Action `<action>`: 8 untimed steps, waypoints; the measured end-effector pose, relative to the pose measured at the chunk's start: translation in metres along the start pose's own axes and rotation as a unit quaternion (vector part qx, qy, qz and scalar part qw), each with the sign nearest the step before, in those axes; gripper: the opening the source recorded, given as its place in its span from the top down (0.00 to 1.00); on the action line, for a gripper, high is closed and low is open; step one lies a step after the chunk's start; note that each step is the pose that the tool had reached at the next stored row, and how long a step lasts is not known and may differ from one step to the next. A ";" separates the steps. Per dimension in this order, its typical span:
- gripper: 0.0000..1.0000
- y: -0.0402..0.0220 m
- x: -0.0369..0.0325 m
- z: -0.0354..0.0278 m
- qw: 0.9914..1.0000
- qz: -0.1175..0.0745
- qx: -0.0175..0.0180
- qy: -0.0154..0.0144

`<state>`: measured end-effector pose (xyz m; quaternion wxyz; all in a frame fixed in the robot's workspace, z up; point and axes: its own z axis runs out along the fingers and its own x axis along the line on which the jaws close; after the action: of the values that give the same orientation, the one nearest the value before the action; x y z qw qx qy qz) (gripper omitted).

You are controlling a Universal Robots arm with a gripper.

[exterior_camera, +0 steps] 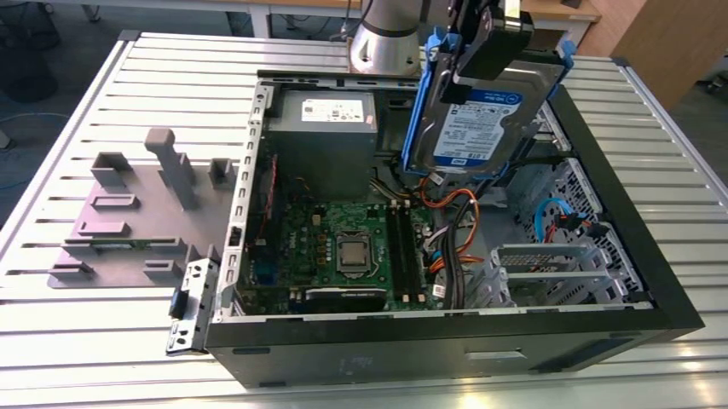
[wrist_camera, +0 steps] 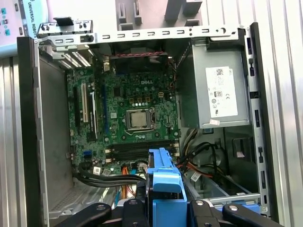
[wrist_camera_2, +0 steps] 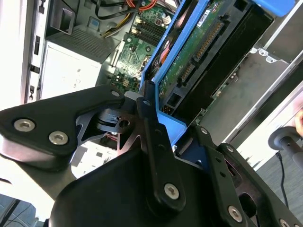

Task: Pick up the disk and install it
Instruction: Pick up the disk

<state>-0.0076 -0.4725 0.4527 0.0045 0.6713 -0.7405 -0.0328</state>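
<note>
One gripper (exterior_camera: pixel 492 43) clamped on the disk (exterior_camera: pixel 483 119), fingers (wrist_camera_2: pixel 152 137) pinching its blue rail; disk hangs tilted, label showing, over the open PC case (exterior_camera: pixel 654 247), far side, just to exterior view's right of grey PSU (exterior_camera: pixel 324 128); motherboard (exterior_camera: pixel 341 247) lies below, nearer; grey fixture plate (exterior_camera: pixel 114 230) sits outside case, exterior view's left.

Silver-grey disk (exterior_camera: pixel 483 119) with blue-and-white label and bright blue rails, black tool (exterior_camera: pixel 495 47), green motherboard (exterior_camera: pixel 341 243), dull grey power supply (exterior_camera: pixel 324 128) with white sticker, black computer case (exterior_camera: pixel 455 341), orange cables (exterior_camera: pixel 449 200), light blue cable (exterior_camera: pixel 550 213), flat grey fixture plate (exterior_camera: pixel 114 230), pale silver table (exterior_camera: pixel 125 341) striped with ribs.
</note>
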 end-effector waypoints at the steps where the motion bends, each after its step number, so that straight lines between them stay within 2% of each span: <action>1: 0.63 -0.0003 0.0001 0.0000 1.000 0.000 0.000 0.000; 8: 0.63 -0.0019 0.0012 0.0005 1.000 0.000 0.000 0.000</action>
<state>-0.0058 -0.4738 0.4521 0.0045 0.6713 -0.7404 -0.0328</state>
